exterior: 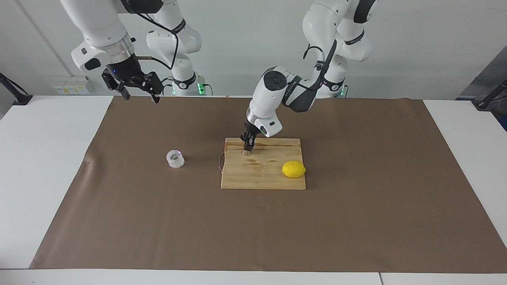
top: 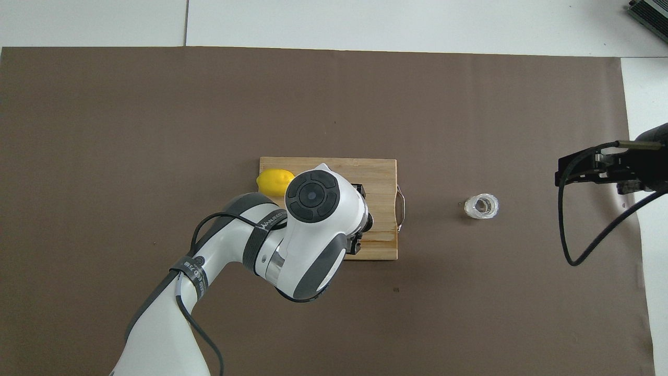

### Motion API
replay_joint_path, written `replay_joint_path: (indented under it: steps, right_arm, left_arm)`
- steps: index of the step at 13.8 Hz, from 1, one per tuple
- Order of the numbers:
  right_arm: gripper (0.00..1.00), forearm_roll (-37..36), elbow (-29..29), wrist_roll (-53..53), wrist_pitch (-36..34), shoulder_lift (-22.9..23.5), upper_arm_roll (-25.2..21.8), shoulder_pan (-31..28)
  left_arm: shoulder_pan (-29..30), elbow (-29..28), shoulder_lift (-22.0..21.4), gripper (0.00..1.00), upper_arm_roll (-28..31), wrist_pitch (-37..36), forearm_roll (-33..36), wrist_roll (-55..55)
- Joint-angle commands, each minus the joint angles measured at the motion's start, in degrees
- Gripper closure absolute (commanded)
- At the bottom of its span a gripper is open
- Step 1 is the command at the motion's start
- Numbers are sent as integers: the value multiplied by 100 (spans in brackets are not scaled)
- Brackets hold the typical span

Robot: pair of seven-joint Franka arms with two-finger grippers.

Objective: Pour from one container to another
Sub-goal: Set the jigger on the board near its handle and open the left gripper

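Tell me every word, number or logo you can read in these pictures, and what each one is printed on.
White lettering on the dark band around the left arm: too blurred to read.
White lettering on the second dark band lower on that arm: not readable.
The cutting board, lemon and glass cup carry no text.
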Motion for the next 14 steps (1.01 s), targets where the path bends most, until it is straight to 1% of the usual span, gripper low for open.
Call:
replay_joint_path:
  steps: [1,3,5,9,12,14]
  right_arm:
    - [0,53,-52,9,18,-30,28,-71]
    - [0,53,-60,9,26,-30,28,-71]
    - [0,53,-52,18,27,-30,28,-71]
    - [0,53,-52,18,18,-30,28,-71]
    - [0,53,-95,18,27,-39,28,-71]
    - [0,113,-297,9,105,-127,37,-53]
  left_arm:
    - [-105,-93,-46,0,98,55,117,-128]
    - [-96,-66,-55,0,89,-50,327,-102]
    - [-43,-57,-186,0,89,-322,598,73]
    - [202,-57,-687,0,107,-981,662,1241]
    - [553,-49,-1038,0,125,-1342,671,2197]
    - [834,30,-1101,0,125,-1527,679,2822]
